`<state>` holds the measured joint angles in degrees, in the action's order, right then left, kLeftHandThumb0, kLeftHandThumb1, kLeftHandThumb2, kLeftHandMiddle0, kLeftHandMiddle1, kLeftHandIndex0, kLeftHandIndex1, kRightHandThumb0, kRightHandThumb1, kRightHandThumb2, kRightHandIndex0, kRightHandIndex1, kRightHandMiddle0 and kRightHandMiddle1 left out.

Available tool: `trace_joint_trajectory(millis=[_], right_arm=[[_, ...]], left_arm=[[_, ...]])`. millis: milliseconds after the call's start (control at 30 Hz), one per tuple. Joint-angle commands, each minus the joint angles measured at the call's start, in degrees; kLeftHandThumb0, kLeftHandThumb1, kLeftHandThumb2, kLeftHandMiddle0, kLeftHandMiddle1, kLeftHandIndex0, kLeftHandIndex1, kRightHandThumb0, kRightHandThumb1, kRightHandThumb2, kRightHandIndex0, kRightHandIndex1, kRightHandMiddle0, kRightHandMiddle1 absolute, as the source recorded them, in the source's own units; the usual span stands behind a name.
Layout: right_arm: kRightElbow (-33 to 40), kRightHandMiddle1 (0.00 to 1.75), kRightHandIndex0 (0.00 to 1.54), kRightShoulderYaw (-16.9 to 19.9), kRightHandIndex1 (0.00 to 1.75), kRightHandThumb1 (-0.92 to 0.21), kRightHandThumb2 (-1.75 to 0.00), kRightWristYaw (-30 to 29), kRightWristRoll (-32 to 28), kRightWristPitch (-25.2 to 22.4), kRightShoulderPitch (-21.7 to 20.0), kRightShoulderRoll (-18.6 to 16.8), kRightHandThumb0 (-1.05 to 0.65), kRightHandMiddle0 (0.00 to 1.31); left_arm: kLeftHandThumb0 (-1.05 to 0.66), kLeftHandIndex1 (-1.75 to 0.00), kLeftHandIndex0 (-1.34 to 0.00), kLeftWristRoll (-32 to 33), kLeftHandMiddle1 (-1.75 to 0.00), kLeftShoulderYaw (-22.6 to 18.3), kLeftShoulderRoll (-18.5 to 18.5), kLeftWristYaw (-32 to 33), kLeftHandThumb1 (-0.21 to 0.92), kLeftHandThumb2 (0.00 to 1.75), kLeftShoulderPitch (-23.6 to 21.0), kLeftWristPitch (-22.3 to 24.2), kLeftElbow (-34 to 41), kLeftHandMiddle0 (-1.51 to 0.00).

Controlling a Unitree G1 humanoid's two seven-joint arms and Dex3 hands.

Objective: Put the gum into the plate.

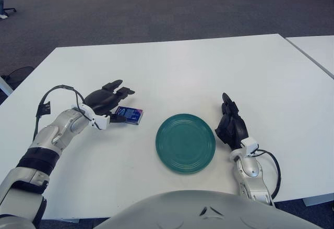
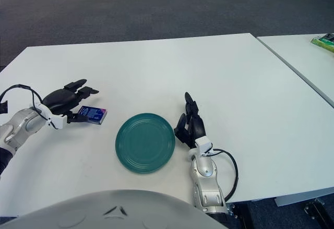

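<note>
The gum is a small blue pack (image 1: 129, 115) lying flat on the white table (image 1: 172, 67), left of the green plate (image 1: 186, 143). The plate holds nothing. My left hand (image 1: 117, 104) is at the pack's left end with its fingers (image 1: 118, 88) spread and raised over the far side. Its thumb (image 1: 118, 119) lies at the pack's near left corner. The hand does not hold the pack. My right hand (image 1: 231, 122) rests open on the table just right of the plate.
A second white table (image 2: 308, 57) stands to the right across a narrow gap, with a green object (image 2: 323, 42) on it. Grey carpet lies beyond the table's far edge.
</note>
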<state>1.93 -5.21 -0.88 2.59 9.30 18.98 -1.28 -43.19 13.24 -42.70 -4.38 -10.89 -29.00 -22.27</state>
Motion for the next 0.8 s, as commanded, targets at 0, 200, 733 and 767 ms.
trace_joint_trajectory(millis=[0, 200, 733, 767], right_arm=[[-5.3, 0.15, 0.03, 0.0, 0.01, -0.92, -1.04, -0.1, -0.1, -4.3, 2.4, -0.3, -0.67, 0.0], [-5.6, 0.16, 0.03, 0.2, 0.01, -0.92, -1.05, 0.1, -0.6, -4.4, 2.3, -0.7, -0.67, 0.0], [-5.8, 0.16, 0.03, 0.1, 0.0, -0.92, -1.05, 0.0, -0.1, -4.6, 2.3, -0.8, -0.67, 0.0], [-5.8, 0.16, 0.03, 0.1, 0.0, -0.92, -1.05, 0.0, -0.2, -4.6, 2.3, -0.9, -0.67, 0.0]], left_arm=[[-1.05, -0.67, 0.0, -0.3, 0.0, 0.7, 0.1, 0.7, 0.92, 0.43, -1.5, 0.6, -1.1, 0.0], [-1.05, -0.77, 0.0, -0.3, -0.01, 2.8, -0.3, -3.3, 0.92, 0.42, -2.8, 1.6, -1.8, -0.02], [-1.05, -1.07, -0.01, 1.3, -0.1, 8.2, -0.7, -13.0, 0.92, 0.31, -5.9, -1.7, -5.4, -0.23], [-1.05, -1.07, -0.01, 1.4, -0.1, 8.4, -0.7, -13.3, 0.92, 0.3, -6.0, -2.0, -5.5, -0.23]])
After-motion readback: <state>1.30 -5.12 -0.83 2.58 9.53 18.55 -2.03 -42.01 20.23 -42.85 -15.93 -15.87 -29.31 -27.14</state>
